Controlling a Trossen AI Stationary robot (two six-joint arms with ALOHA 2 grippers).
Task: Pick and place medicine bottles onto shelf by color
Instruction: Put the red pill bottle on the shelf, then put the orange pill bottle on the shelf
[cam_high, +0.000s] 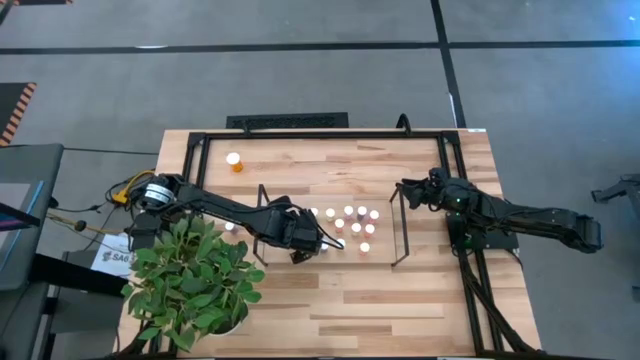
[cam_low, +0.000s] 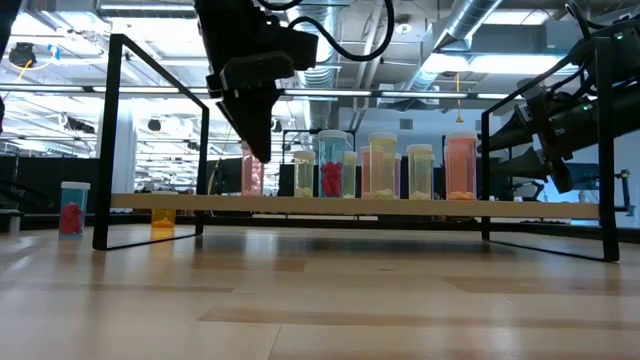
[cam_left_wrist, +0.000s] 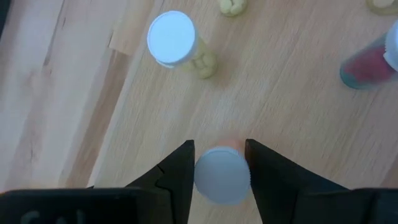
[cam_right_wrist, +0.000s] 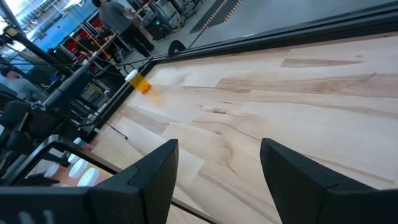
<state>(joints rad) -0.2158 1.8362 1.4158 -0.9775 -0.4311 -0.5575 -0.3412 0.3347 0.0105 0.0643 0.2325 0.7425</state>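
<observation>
On the shelf (cam_high: 300, 222), near its left end, the left gripper (cam_left_wrist: 221, 177) straddles a bottle (cam_left_wrist: 222, 175) with a white cap. The left wrist view shows the jaws just beside the cap on both sides, and I cannot tell whether they still grip it or have just let go. The bottle looks to be standing on the shelf, with a pinkish body barely showing past the cap, so the step in hand is probably the placing of this bottle. If so, the next move calls for the jaws to spread clear of the cap and the arm to lift straight up, so the pale bottle (cam_left_wrist: 177, 43) nearby is not knocked.

About 10 bottles already stand grouped on the shelf (cam_high: 348, 228). An orange bottle (cam_high: 234, 161) waits on the surface (cam_high: 330, 310), well apart toward the far left corner.

The right gripper (cam_right_wrist: 214, 174) waits past the shelf's right end, jaws parted and empty.

A plant (cam_high: 195, 280) covers the surface's near left corner. From table height, bottle colours behind the front row are hard to sort.
</observation>
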